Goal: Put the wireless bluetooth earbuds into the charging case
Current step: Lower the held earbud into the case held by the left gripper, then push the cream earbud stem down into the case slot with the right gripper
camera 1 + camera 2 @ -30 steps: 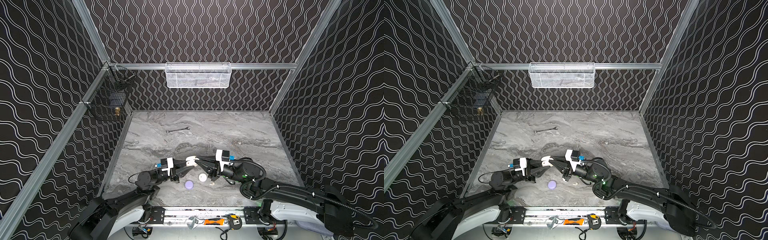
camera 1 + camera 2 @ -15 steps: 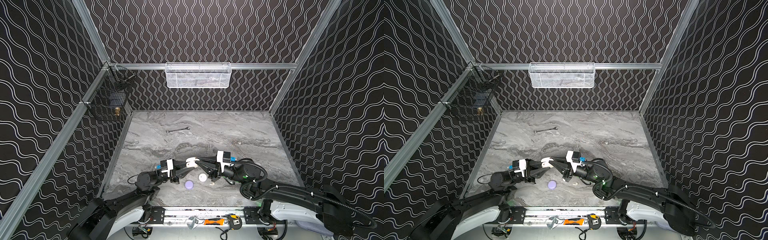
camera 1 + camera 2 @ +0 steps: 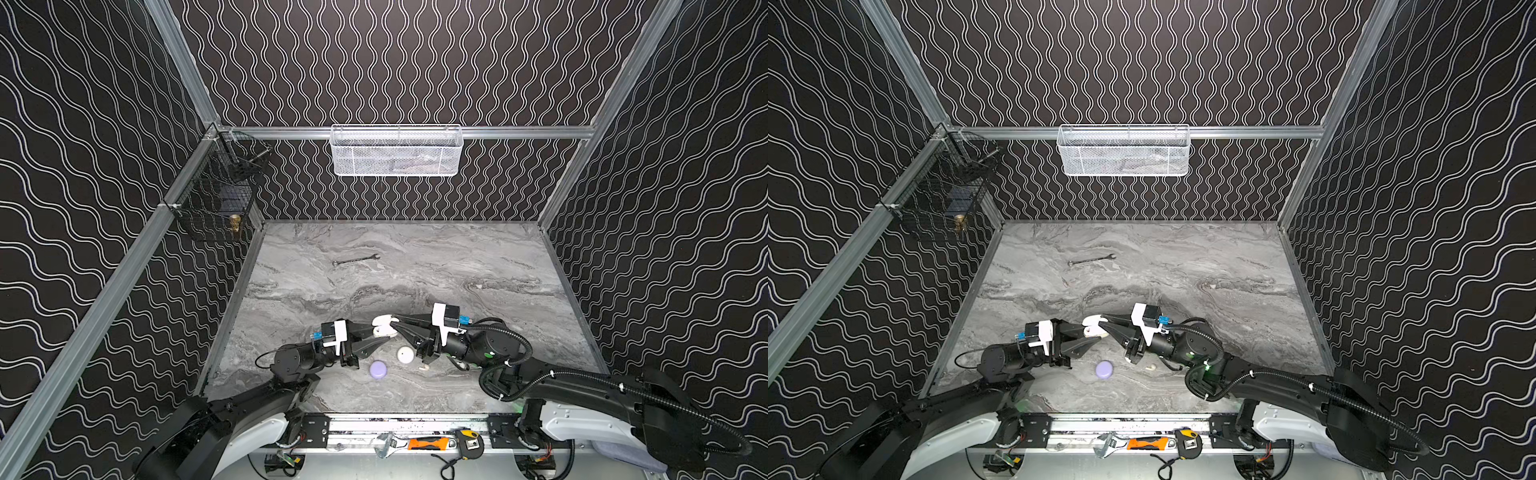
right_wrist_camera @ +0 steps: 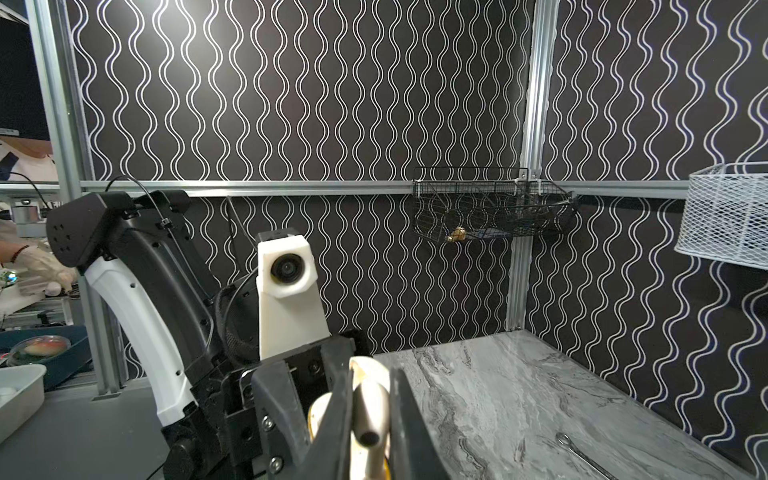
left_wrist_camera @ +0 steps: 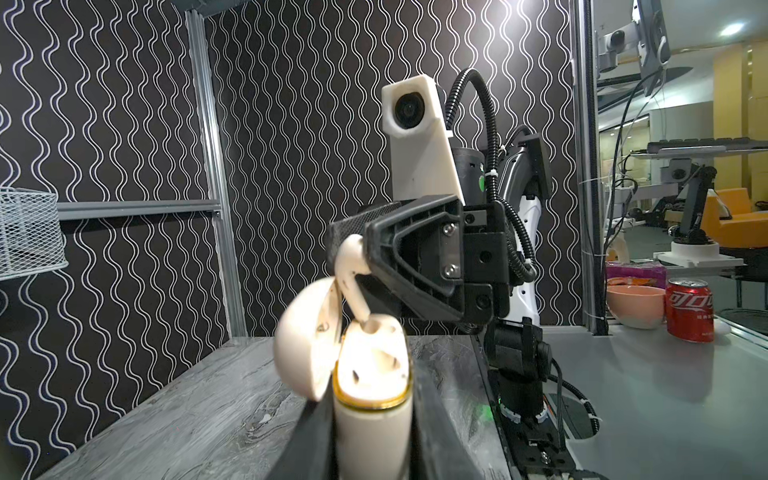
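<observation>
Left wrist view: above the bench (image 5: 166,415), earbud (image 5: 349,259) meets charging case (image 5: 370,365).
The left gripper (image 5: 374,436) clamps the open case; the right gripper (image 5: 353,241), closed on the cream earbud, poises its stem at a socket. A slight tilt could jam or drop it.

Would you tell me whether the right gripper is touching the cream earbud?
Touching: in the right wrist view the right gripper clamps the cream earbud between both fingers, with no gap on either side.

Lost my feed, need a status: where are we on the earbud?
Left end effector shut on charging case, lid open. Right end effector shut on cream earbud, stem tip at socket, not seated. Nothing in the way.
</observation>
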### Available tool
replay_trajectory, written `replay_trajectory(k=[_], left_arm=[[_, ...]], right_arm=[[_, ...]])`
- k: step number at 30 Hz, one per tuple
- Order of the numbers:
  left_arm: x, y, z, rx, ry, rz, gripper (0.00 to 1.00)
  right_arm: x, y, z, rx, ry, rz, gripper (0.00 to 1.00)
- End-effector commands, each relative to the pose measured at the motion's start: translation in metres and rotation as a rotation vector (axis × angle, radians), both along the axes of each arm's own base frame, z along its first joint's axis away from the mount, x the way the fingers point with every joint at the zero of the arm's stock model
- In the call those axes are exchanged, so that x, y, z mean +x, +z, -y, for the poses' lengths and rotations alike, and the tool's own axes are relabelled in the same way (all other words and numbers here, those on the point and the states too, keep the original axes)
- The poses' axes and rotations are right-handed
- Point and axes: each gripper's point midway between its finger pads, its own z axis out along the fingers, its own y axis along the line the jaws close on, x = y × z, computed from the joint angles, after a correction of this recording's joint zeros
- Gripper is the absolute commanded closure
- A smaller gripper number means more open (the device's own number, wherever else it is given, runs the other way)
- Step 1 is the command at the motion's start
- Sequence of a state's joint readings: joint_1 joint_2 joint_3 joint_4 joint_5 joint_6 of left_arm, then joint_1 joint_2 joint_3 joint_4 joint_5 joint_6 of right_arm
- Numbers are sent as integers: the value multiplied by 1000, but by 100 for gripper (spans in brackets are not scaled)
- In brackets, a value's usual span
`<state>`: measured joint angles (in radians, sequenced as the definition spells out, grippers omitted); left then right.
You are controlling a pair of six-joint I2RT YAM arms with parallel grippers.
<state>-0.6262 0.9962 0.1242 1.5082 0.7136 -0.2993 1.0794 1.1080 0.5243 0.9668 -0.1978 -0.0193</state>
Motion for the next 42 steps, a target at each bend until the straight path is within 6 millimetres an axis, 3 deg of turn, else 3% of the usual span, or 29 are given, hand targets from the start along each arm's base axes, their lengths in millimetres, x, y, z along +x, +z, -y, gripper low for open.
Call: replay_trajectory(k=[1, 7, 14, 19, 24, 33, 42], left_arm=[[-4, 9, -2, -26, -2, 36, 100], [5, 6, -3, -33, 34, 1, 100], [16, 0, -3, -21, 71, -41, 100], [17, 0, -3, -13, 87, -44, 100], [17, 0, -4, -11, 89, -48, 100], [17, 1, -3, -19, 82, -47, 100], [17, 2, -5, -22, 96, -49, 100]], right_arm=[[1, 6, 3, 18, -19, 28, 99], [-6, 14, 2, 36, 20, 25, 98], [-21, 21, -18, 57, 55, 43, 100], [-12, 15, -28, 53, 4, 29, 100], [0, 15, -24, 82, -57, 8, 100], [3, 17, -30, 90, -62, 5, 100], [14, 3, -31, 69, -119, -9, 100]])
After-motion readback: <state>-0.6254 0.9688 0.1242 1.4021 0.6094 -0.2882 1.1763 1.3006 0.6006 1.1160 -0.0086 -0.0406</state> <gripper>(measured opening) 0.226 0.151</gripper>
